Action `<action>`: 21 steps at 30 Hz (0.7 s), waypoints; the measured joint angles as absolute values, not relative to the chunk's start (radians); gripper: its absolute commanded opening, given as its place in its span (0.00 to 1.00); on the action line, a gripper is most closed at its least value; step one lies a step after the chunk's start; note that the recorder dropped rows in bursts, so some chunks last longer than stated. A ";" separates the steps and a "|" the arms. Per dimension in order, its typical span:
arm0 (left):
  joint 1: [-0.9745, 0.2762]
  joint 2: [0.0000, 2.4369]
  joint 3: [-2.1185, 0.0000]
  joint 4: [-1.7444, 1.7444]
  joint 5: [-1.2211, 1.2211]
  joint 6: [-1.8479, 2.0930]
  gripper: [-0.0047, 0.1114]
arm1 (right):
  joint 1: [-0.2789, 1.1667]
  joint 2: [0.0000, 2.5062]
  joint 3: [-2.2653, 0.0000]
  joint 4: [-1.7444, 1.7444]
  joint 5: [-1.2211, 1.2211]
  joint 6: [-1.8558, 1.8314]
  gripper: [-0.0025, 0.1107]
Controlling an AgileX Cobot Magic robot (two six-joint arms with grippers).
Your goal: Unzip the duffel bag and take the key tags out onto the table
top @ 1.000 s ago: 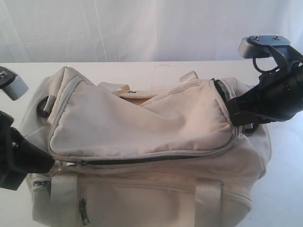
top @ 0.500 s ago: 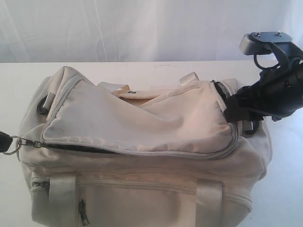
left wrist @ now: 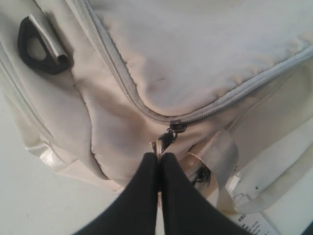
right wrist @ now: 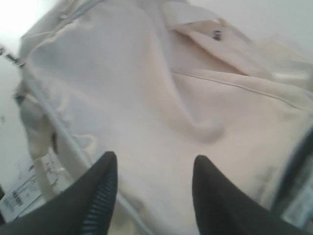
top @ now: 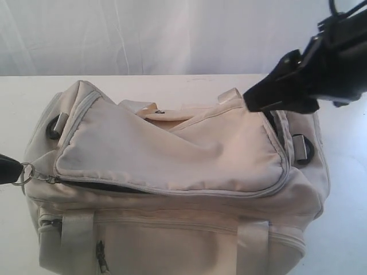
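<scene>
The beige duffel bag (top: pixel 172 166) lies on the white table (top: pixel 172 83). At its left end my left gripper (top: pixel 7 168) is shut on the metal ring of the zipper pull (top: pixel 26 173); the left wrist view shows the fingertips (left wrist: pixel 160 157) pinching that zipper pull (left wrist: pixel 168 139). A dark slit (top: pixel 106 186) shows where the zipper is open near the left end. My right gripper (top: pixel 249 100) hovers open over the bag's top right; the right wrist view shows this gripper (right wrist: pixel 154 164) above plain bag fabric (right wrist: pixel 161 98), holding nothing. The key tags are hidden.
Black D-rings sit at the bag's left end (top: pixel 54 127) and right end (top: pixel 304 149). Pale webbing straps (top: pixel 77 240) run down the front. A white label (left wrist: pixel 254 223) hangs by the left end. A white curtain (top: pixel 143 34) closes the back.
My right gripper has opened, left the bag's right end and risen over the top of the bag. The left gripper has drawn the zipper ring out to the left and now holds there.
</scene>
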State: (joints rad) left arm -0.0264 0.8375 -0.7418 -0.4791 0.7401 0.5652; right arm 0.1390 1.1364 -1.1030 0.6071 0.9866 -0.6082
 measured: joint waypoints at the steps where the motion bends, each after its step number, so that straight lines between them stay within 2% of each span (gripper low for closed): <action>1: -0.026 0.838 -0.742 -0.481 0.740 0.570 0.04 | 0.186 1.136 -1.105 0.611 0.987 -0.622 0.35; 6: -0.026 0.838 -0.742 -0.485 0.746 0.577 0.04 | 0.450 1.169 -1.105 0.566 0.897 -0.658 0.27; 9: -0.026 0.838 -0.742 -0.487 0.748 0.580 0.04 | 0.606 1.224 -1.105 0.460 0.790 -0.662 0.27; 11: -0.026 0.838 -0.742 -0.487 0.748 0.580 0.04 | 0.704 1.276 -1.105 0.367 0.718 -0.664 0.32; 15: -0.026 0.838 -0.742 -0.487 0.748 0.589 0.04 | 0.844 1.383 -1.105 0.224 0.612 -0.664 0.51; 21: -0.026 0.838 -0.734 -0.492 0.740 0.595 0.04 | 0.904 1.514 -1.105 0.061 0.468 -0.627 0.49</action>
State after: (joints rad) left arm -0.0264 0.8375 -0.7337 -0.4920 0.7399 0.5948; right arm 0.9037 1.5144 -1.1047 0.0606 0.4680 -0.6274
